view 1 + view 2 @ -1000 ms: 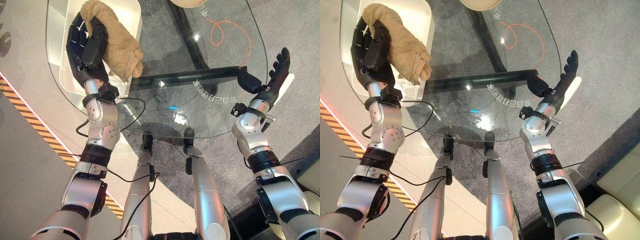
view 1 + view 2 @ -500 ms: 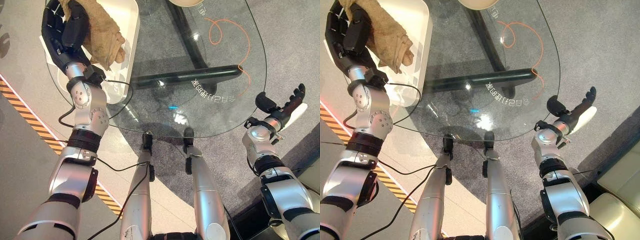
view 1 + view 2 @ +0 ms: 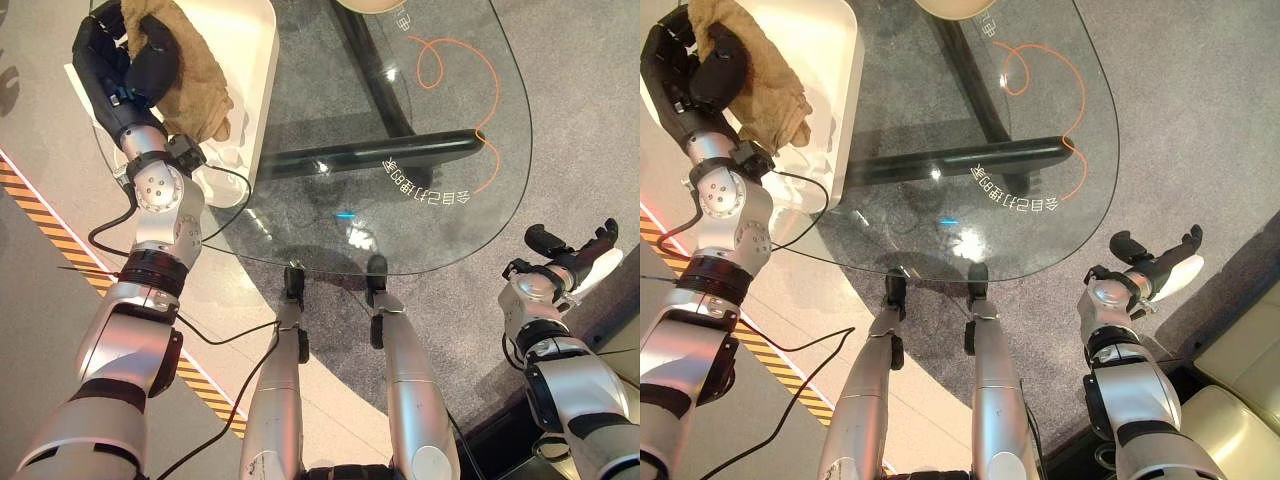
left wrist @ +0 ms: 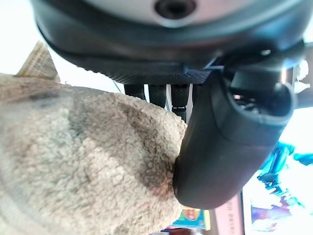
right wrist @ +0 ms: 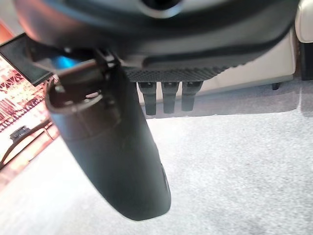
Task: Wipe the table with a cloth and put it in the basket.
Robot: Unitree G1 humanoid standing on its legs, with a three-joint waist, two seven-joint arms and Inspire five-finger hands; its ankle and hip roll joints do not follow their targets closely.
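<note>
The tan cloth (image 3: 190, 75) is gripped in the left hand (image 3: 125, 65), whose fingers and thumb are curled round its upper part, as is confirmed in the left wrist view, where the thumb is pressed into the fleecy fabric. The cloth is held above the white basket (image 3: 250, 60), with its loose end hanging down over the basket's inside. The basket is seen at the left end of the glass worktop (image 3: 440, 100), through which a dark bar of the frame (image 3: 370, 155) can be made out. An orange curling line is printed at the far right of the worktop. The right hand (image 3: 580, 255) is held off the worktop's right edge, over grey carpet (image 3: 580, 120), with fingers straight and nothing grasped.
</note>
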